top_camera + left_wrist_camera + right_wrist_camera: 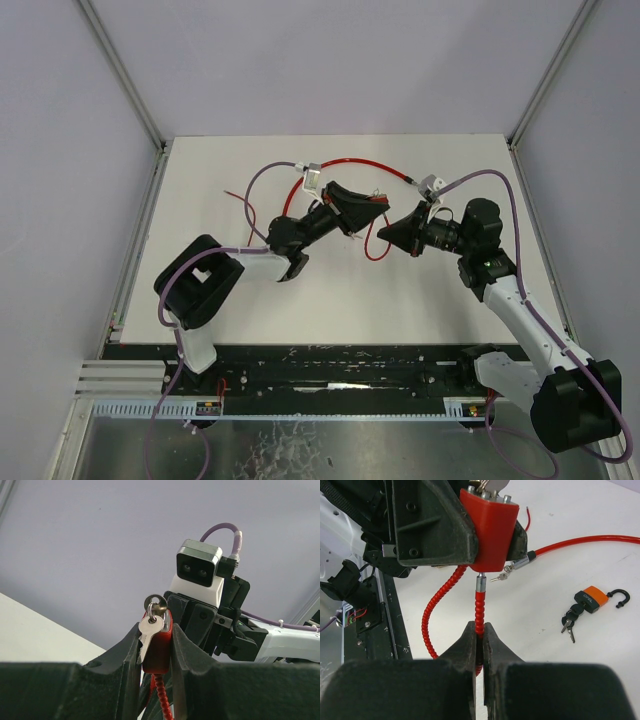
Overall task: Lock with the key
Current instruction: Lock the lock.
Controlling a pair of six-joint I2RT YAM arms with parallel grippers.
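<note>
Red lock body [490, 530] is clamped between the fingers of the left end effector [156, 630] and held off the desk [420, 300], just 12 o'clock of desk centre in the top view. A silver key [148, 632] is hung from a ring at the top of the body and lies against its face. Whether a key is seated in the keyhole cannot be told.

Right end effector [480, 627] is clenched on the red cable [479, 607], directly at 6 o'clock of the lock body in the right wrist view. The cable's metal ferrule [480, 583] is met with the underside of the body; full seating cannot be confirmed.

The rest of the cable is looped in the air at 6 o'clock of the lock body in the top view.

An orange padlock [594, 597], shackle open, is seen flat on the desk at 3 o'clock of the right end effector, with its keys [568, 621] beside it.
</note>
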